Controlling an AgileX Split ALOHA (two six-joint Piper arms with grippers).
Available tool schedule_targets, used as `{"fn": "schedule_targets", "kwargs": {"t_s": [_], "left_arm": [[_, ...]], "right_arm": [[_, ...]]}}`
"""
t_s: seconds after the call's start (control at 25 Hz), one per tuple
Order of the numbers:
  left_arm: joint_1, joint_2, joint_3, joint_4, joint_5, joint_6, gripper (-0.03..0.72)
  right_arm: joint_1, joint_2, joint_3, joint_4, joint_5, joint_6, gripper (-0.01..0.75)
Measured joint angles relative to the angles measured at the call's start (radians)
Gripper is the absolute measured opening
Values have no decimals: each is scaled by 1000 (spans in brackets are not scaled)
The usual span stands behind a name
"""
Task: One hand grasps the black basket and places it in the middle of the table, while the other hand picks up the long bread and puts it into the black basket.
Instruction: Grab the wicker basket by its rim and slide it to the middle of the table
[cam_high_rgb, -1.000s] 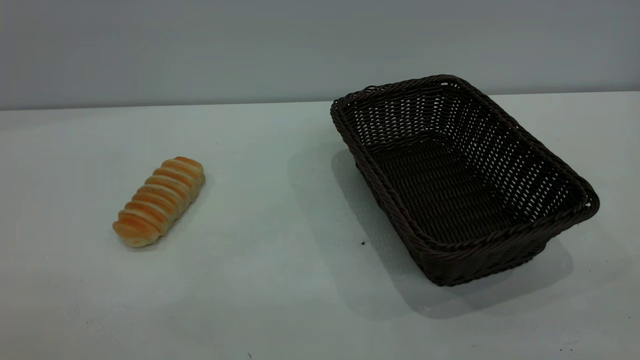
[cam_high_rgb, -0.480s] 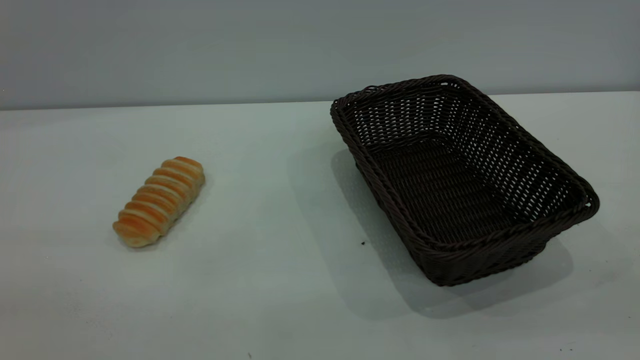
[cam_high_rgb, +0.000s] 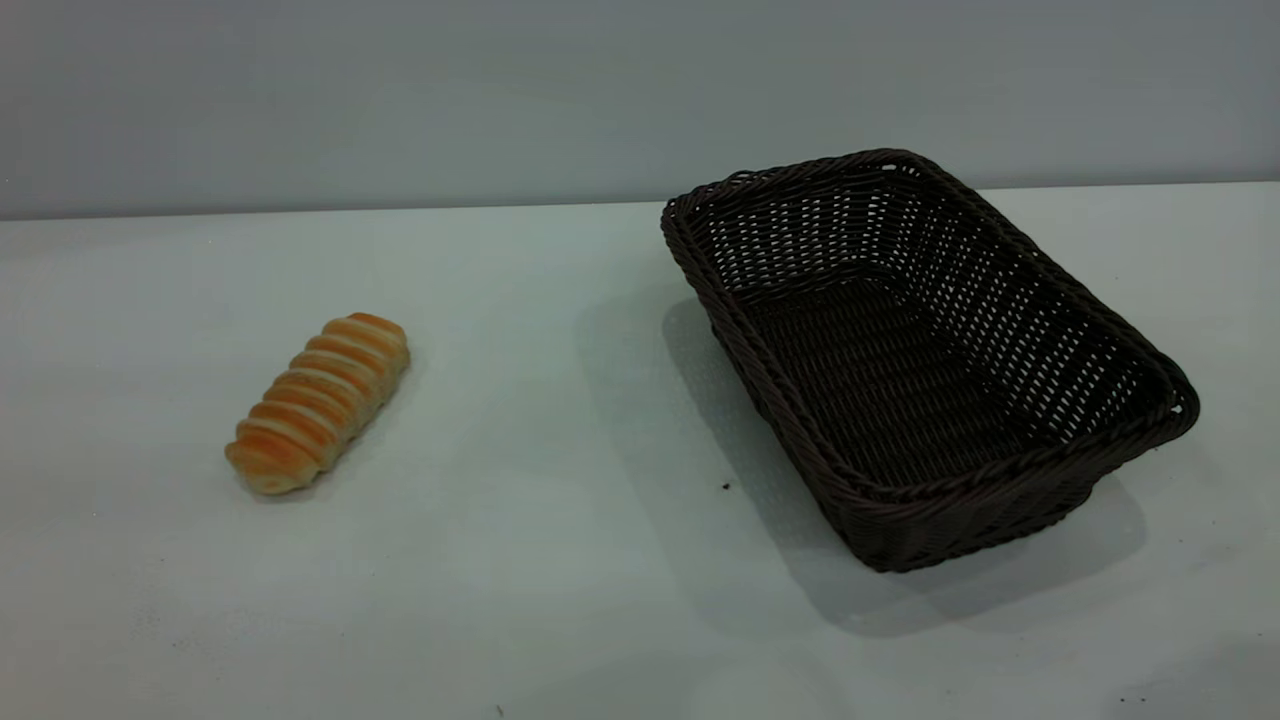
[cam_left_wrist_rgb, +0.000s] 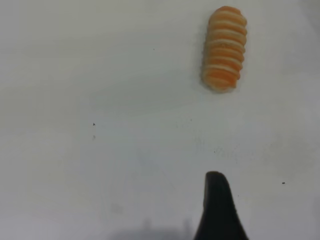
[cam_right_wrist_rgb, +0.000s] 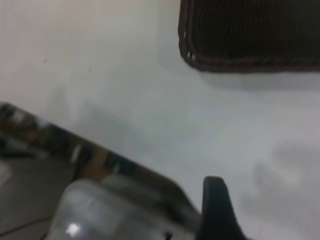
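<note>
Long bread (cam_left_wrist_rgb: 225, 48) and left finger (cam_left_wrist_rgb: 218, 207) in left wrist view.

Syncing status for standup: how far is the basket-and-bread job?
Nothing looks done. The black basket sits empty at the table's right side, not the middle; the long bread lies on the left, untouched. Neither arm shows in the exterior view; each wrist view shows one fingertip above the table, holding nothing. Both moves remain.

Bread (cam_high_rgb: 318, 402) on the table (cam_high_rgb: 520, 560) at left, lying slantwise, well apart from the basket (cam_high_rgb: 1010, 480) on the table at right, which reaches nearer the far edge; nothing in the basket.
</note>
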Motion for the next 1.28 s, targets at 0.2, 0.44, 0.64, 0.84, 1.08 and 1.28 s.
{"fn": "schedule_targets", "kwargs": {"t_s": [0.2, 0.44, 0.64, 0.84, 1.08, 1.28], "left_arm": [[0, 0, 0, -1, -4, 2, 540], [0, 0, 0, -1, -4, 2, 540], [0, 0, 0, -1, -4, 2, 540], [0, 0, 0, -1, -4, 3, 540], [0, 0, 0, -1, -4, 4, 541], [0, 0, 0, -1, -4, 4, 541]], "right_arm": [[62, 318, -77, 26, -43, -8, 531], [69, 537, -101, 157, -111, 36, 531], [70, 627, -101, 257, -216, 117, 531], [70, 659, -102, 291, -340, 230, 531], [70, 680, -108, 298, -384, 304, 531], [70, 703, -108, 298, -416, 366, 531]]}}
